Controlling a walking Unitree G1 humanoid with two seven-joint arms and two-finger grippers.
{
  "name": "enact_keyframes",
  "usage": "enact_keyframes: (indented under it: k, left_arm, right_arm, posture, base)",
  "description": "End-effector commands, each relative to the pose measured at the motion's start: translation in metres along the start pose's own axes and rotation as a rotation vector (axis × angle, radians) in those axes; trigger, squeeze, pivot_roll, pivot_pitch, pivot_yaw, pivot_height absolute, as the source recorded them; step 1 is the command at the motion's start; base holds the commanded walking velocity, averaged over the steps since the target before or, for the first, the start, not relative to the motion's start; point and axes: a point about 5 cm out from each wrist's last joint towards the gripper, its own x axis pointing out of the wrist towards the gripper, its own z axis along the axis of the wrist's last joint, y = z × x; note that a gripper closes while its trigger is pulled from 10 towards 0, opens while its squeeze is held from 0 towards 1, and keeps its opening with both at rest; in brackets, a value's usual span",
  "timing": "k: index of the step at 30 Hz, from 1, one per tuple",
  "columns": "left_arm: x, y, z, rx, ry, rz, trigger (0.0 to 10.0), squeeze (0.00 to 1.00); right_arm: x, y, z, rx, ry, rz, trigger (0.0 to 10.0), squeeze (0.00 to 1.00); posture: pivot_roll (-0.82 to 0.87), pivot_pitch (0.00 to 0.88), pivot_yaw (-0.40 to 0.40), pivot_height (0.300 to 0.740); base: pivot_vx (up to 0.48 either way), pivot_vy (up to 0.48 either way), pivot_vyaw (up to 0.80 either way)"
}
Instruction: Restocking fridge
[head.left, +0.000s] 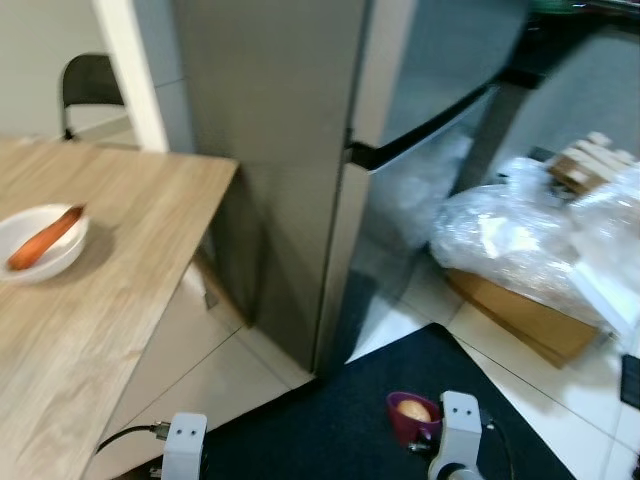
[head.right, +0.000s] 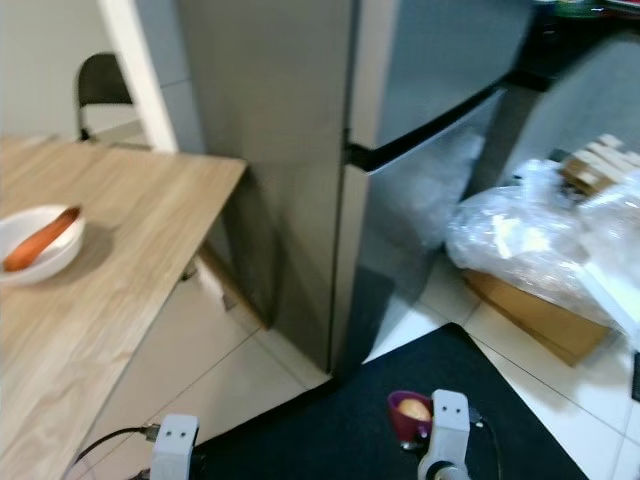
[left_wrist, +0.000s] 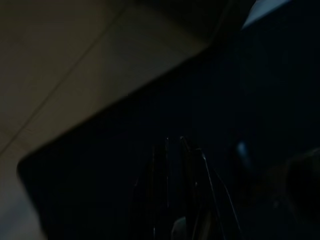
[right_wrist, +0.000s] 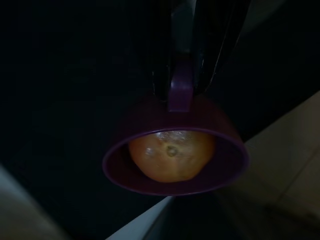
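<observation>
Wooden table (head.left: 120, 260) at nine o'clock carries a white bowl (head.left: 45, 262) with a carrot (head.left: 45, 238). My left claw (left_wrist: 175, 165) hangs idle over the dark mat (head.left: 340, 420), fingers close together. Dead ahead stands the fridge (head.left: 300, 150), doors shut. At five o'clock my right claw (right_wrist: 182, 75) pinches the purple cup (right_wrist: 175, 155) by its handle, keeping the orange (right_wrist: 171, 155) cradled for stocking.

R gripper (right_wrist: 182, 75) low, fingers clamped on purple cup's (right_wrist: 175, 150) handle; L gripper (left_wrist: 175, 165) hangs idle, fingers together.
</observation>
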Motion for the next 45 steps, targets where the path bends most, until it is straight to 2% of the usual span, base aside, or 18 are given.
enact_keyframes:
  k: [1, 4, 17, 38, 45]
  left_arm:
    - [-0.006, 0.001, -0.014, 0.009, 0.050, -0.006, 10.0, 0.00]
    - [-0.006, 0.001, -0.014, 0.013, 0.048, -0.010, 10.0, 0.00]
    - [-0.007, -0.001, -0.015, -0.004, 0.036, -0.038, 10.0, 0.00]
    - [-0.011, -0.004, -0.022, -0.027, 0.043, -0.036, 10.0, 0.00]
    - [-0.012, -0.004, -0.024, -0.061, 0.043, -0.001, 10.0, 0.00]
  right_arm:
    - [0.000, 0.002, 0.001, 0.012, -0.014, -0.003, 10.0, 0.00]
    - [0.001, 0.001, 0.004, 0.028, -0.028, -0.003, 10.0, 0.00]
    - [0.000, 0.003, 0.003, -0.003, -0.026, 0.016, 10.0, 0.00]
    - [0.000, 0.004, 0.000, -0.046, -0.013, 0.035, 10.0, 0.00]
    - [-0.001, 0.004, -0.001, -0.062, -0.005, 0.043, 10.0, 0.00]
  posture:
    - [-0.10, 0.000, -0.010, 0.740]
    - [-0.10, 0.000, -0.009, 0.740]
    - [-0.10, 0.000, -0.005, 0.740]
    - [-0.10, 0.000, -0.024, 0.740]
    - [-0.09, 0.000, -0.032, 0.740]
  base:
    - [0.000, 0.000, -0.80]
    - [0.000, 0.000, -0.75]
    - [0.000, 0.000, 0.00]
    - [0.000, -0.377, 0.00]
    - [0.000, 0.000, 0.00]
